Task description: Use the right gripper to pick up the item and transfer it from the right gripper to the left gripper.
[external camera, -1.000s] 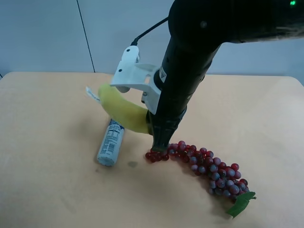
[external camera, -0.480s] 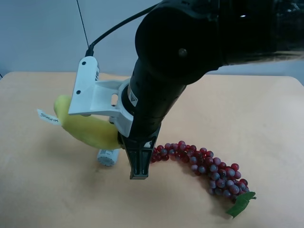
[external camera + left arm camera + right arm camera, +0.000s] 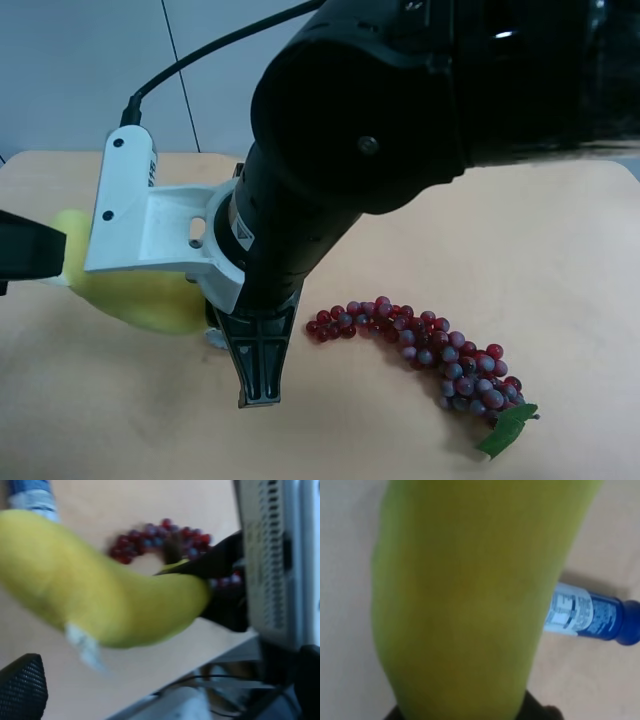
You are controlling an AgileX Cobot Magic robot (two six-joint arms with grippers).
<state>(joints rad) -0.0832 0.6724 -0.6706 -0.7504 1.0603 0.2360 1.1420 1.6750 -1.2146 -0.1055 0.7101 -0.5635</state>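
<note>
Moved: The right gripper [image 3: 256, 385] has carried the banana [image 3: 135, 298] further toward the exterior high view's left than half a second ago. The left gripper [image 3: 28, 252] has come in at that view's left edge.
Right arm: We see it big and black, very close to the high camera. A white bracket [image 3: 150, 235] sticks out from it.
Right gripper: Its long black fingers are closed tight on one end of the banana and point down at the surface [image 3: 520, 230].
Banana: It is soft and yellow and is held up in the air, above the surface. It reaches from the right gripper toward the left gripper. A small white tag [image 3: 82, 645] hangs from its free end.
Left gripper: In the left wrist view we see one black finger [image 3: 22, 690] at one side and a dark shape far over at the other side, so it looks wide apart, with nothing between. It is just beside the banana's free end. We cannot tell if they touch.
Bottle: The bottle [image 3: 585, 615] lies on the surface under the banana, white with a blue cap.
Grapes: The red grapes [image 3: 420, 345] lie on the surface, past the right gripper, with a green leaf at one end.
</note>
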